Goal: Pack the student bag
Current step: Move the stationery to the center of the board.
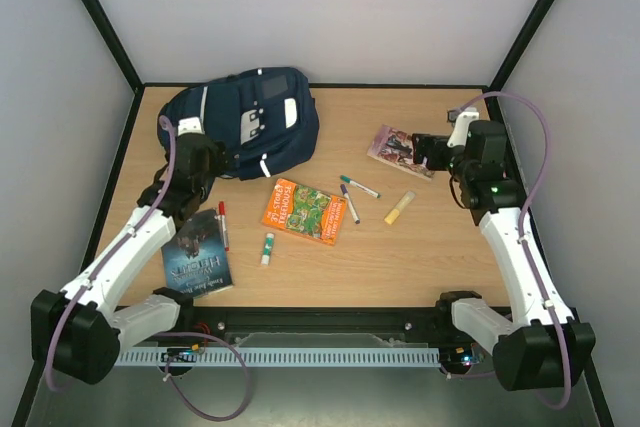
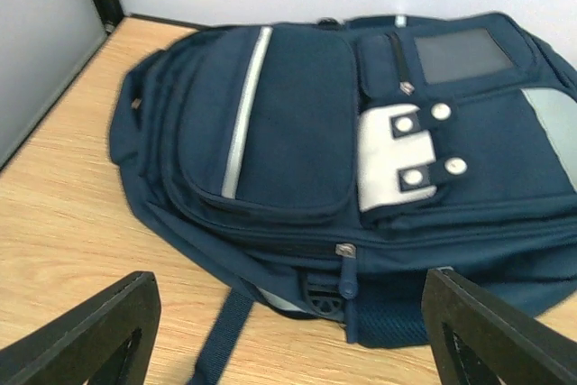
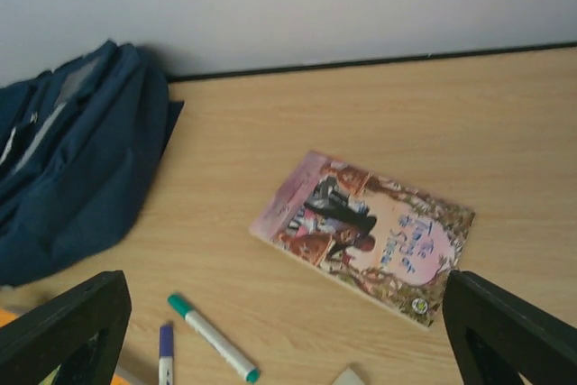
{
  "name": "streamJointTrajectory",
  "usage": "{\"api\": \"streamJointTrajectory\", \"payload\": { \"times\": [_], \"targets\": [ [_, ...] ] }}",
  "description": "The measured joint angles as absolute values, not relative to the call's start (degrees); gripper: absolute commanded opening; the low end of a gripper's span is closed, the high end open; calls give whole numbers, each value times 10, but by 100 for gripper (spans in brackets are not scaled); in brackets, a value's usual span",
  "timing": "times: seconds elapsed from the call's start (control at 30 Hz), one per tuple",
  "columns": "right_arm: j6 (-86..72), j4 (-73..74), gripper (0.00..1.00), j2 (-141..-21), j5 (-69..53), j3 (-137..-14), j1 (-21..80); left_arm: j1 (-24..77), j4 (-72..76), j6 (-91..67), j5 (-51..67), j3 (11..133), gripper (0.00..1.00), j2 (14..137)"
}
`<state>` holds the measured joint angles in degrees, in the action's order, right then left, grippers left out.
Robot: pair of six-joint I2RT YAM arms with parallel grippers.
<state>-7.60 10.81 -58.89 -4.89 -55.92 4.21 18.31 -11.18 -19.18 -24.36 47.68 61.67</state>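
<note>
Bag (image 2: 297, 132): navy woven cloth, matt, softly creased. Strip (image 2: 243, 114) on it: silvery, reflective, smooth. Patch (image 2: 383, 164): white, smooth, vinyl-like. Snaps (image 2: 441, 111): pale and shiny, metal or plastic, can't tell. Table (image 1: 400, 257): light wood-grain top, smooth, faint sheen. Orange book (image 1: 305, 210), dark book (image 1: 196, 257), pink book (image 3: 365, 236): paper, printed covers, slight gloss. Markers (image 1: 359, 187), glue stick (image 1: 399, 208): smooth plastic. Arm shells (image 1: 112, 265): white smooth plastic, joints matt black. Walls (image 1: 300, 7): matt white.

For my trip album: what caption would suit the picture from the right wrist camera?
The open right hand above a pink-covered book, the navy student bag to the picture's left.
</note>
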Motion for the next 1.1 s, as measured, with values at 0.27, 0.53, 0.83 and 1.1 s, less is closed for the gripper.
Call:
{"api": "streamJointTrajectory", "payload": {
  "times": [0.27, 0.53, 0.83, 1.1],
  "targets": [
    [-2, 113, 96, -603, -137, -518, 30, 205, -89, -192, -163, 469, 95, 662],
    [63, 143, 82, -748, -229, -572, 31, 259, -86, -187, -118, 469, 99, 729],
    [105, 195, 73, -974, -200, -708, 111, 280, -101, -186, -78, 494, 99, 787],
    [130, 246, 72, -1100, -136, -806, 203, 280, -117, -188, -67, 508, 98, 812]
  ]
}}
